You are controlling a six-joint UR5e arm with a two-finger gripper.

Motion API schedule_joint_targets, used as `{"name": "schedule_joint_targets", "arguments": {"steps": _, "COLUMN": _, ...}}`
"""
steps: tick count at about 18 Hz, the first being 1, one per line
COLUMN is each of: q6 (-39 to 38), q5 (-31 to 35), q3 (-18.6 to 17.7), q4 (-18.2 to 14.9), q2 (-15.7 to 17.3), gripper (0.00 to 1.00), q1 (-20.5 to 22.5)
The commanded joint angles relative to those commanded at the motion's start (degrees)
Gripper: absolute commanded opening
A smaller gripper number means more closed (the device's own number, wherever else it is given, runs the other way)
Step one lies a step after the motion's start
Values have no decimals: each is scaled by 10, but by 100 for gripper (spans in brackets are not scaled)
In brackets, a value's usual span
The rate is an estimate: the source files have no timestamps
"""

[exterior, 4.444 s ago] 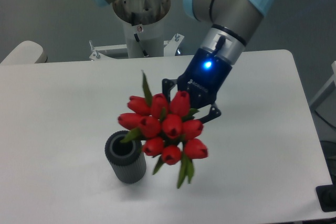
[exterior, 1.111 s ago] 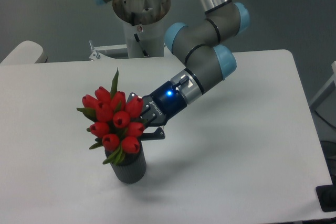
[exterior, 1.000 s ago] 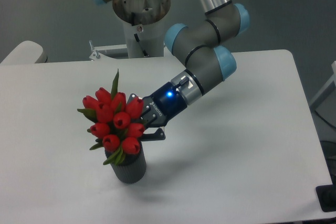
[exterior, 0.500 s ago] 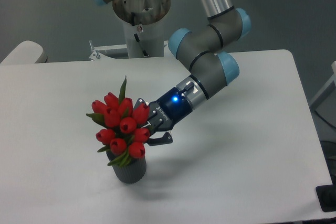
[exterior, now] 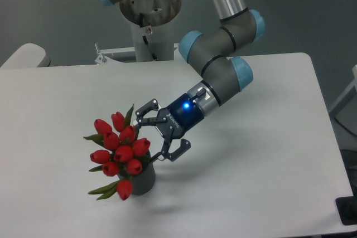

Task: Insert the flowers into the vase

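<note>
The flowers (exterior: 119,151), a bunch of red tulip heads with green leaves, stand in the vase (exterior: 143,180) and lean out to the left. Only the right side of the dark grey ribbed vase shows beneath them; its mouth is hidden. My gripper (exterior: 154,137) is open just right of the bunch, its fingers spread wide. One fingertip is above near the top leaf, the other is low by the vase rim. Nothing is held between them.
The robot's base column (exterior: 149,18) stands at the back of the white table (exterior: 268,154). A pale rounded object (exterior: 25,56) sits past the table's back left edge. A dark fitting (exterior: 348,211) is at the front right corner.
The gripper has opened and let go of the flowers. The bunch has dropped lower into the vase and tipped to the left.
</note>
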Motion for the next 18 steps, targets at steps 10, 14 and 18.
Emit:
{"name": "schedule_joint_targets", "arguments": {"steps": 10, "q6": 9, "q5": 15, "q3": 4, "q4": 3, "q2": 51, "gripper": 100, "q1": 67}}
{"name": "schedule_joint_targets", "arguments": {"steps": 14, "q6": 11, "q5": 180, "q3": 36, "q4": 3, "q2": 99, "gripper": 100, "q1": 84}}
{"name": "schedule_joint_targets", "arguments": {"steps": 18, "q6": 8, "q5": 332, "q3": 86, "q4": -3, "q2": 122, "gripper": 100, "q1": 80}}
